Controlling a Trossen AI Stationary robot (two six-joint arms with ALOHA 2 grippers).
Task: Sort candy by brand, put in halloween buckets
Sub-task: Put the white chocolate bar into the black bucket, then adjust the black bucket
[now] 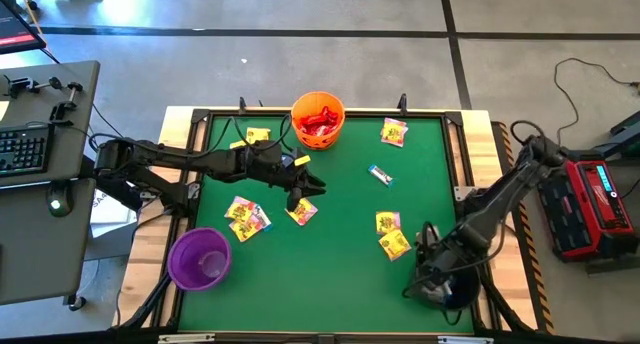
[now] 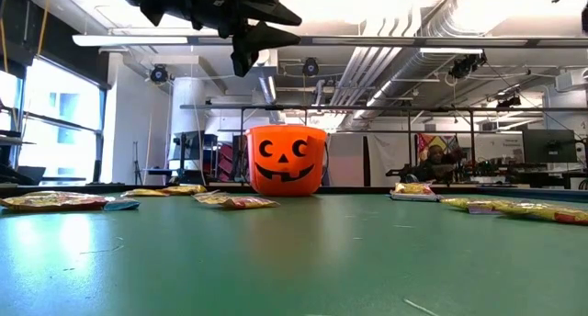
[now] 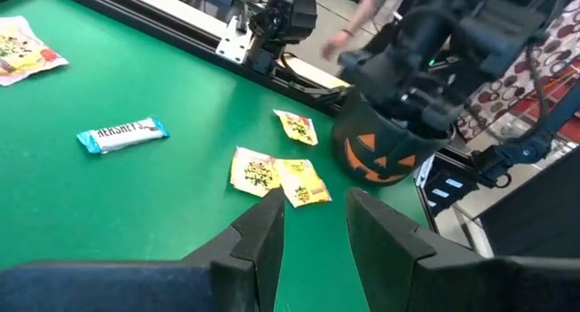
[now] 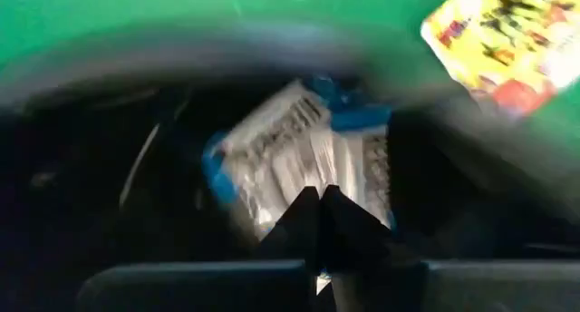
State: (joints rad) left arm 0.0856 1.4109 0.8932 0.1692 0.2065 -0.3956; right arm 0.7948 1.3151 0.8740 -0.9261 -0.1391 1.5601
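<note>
Green mat (image 1: 330, 234) on the table carries scattered candy: yellow packets (image 1: 391, 236) near the right side, more yellow ones (image 1: 245, 217) left of centre, one white-blue bar (image 1: 379, 174) mid-table. Orange bucket (image 1: 318, 119) at the far edge holds red packets. Purple bucket (image 1: 199, 259) at near left. Left gripper (image 1: 303, 187) hovers above a yellow packet (image 1: 302, 212), fingers (image 3: 263, 235) part-spread, nothing held. Right gripper (image 4: 322, 199) is pinched together, empty, down inside the black bucket (image 3: 385, 144) over white-blue bars (image 4: 299, 153).
</note>
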